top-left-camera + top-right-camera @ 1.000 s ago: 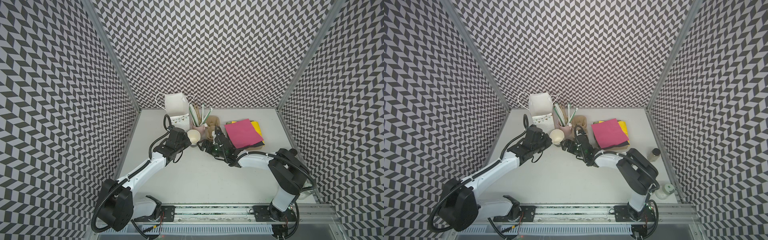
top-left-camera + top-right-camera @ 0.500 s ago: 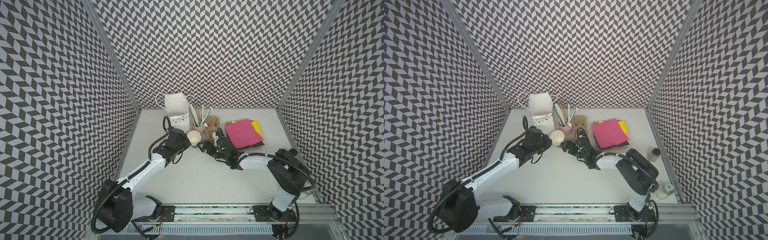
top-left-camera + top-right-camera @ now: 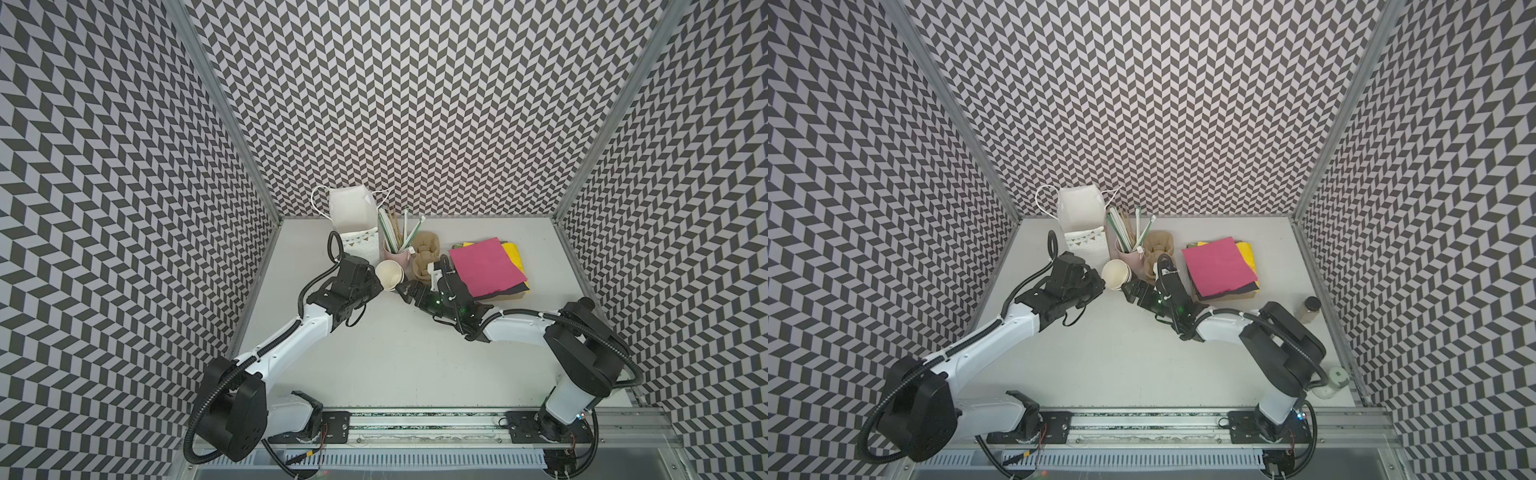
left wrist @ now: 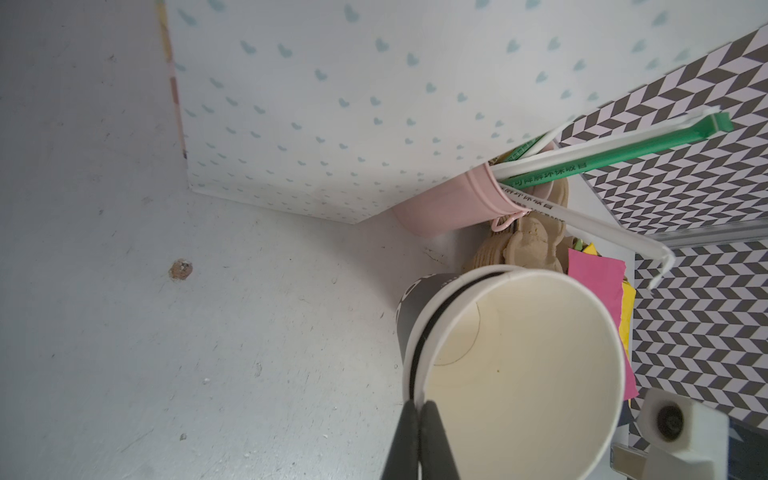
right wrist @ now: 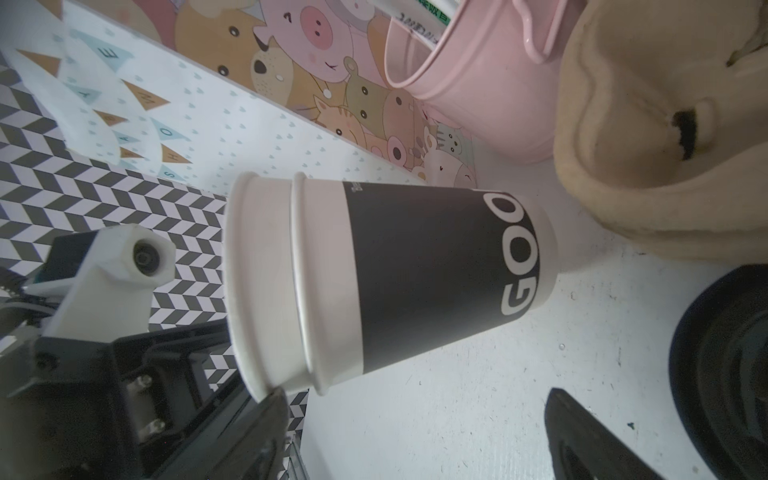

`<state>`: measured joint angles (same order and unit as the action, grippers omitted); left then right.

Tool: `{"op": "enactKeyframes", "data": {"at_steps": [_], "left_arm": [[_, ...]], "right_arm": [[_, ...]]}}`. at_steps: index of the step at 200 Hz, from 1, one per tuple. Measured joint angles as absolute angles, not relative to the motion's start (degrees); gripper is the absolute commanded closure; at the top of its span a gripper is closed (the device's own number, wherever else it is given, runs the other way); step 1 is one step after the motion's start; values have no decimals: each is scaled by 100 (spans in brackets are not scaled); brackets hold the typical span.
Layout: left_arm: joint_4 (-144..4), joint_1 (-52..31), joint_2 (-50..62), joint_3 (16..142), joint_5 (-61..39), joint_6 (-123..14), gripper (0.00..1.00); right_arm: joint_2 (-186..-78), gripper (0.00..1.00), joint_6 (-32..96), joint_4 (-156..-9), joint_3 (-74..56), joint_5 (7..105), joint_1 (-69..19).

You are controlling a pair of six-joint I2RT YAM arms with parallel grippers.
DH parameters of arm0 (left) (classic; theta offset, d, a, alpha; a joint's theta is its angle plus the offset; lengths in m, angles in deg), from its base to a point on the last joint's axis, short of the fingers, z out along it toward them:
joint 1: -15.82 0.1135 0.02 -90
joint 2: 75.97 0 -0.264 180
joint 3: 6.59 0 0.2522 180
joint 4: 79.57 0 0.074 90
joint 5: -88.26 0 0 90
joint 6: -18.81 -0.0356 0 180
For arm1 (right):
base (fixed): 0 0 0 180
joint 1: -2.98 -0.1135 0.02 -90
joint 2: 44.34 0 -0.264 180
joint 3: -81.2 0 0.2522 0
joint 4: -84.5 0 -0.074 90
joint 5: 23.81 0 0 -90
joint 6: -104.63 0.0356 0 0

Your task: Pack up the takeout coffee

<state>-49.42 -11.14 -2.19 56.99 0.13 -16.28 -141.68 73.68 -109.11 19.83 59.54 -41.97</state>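
Scuffed pale grey tabletop [image 3: 395, 361] inside a booth of three chevron-patterned walls [image 3: 415, 104]; a rail [image 3: 415, 428] runs along its front edge. The left gripper [image 4: 419, 409], pressed together, pinches the rim of a lidless paper cup [image 4: 519, 374] nested in a dark cup [image 5: 436, 270] before the gift bag [image 3: 353, 208]. The right gripper [image 3: 405, 288] stands spread just beside. A black round lid [image 5: 723, 374] lies low by its finger, partly out of view.
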Motion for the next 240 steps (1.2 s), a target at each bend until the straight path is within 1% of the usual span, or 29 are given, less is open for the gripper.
{"op": "enactKeyframes", "data": {"at_steps": [81,143,185,240], "left_arm": [[-4927,-1120,-254,5697,-77,-1558,100],[-4929,-1155,-744,5640,-199,-1453,100],[-4912,-1158,-875,5605,-249,-1453,100],[-4488,-1158,-1041,5813,90,-1662,100]], "right_arm": [[-14340,6,7376,-10874,1939,5975,-4202],[-14401,6,7361,-10830,1922,6043,-4206],[-14415,6,7359,-10774,1922,6048,-4223],[-14410,6,7149,-10660,1898,6045,-4223]]}}
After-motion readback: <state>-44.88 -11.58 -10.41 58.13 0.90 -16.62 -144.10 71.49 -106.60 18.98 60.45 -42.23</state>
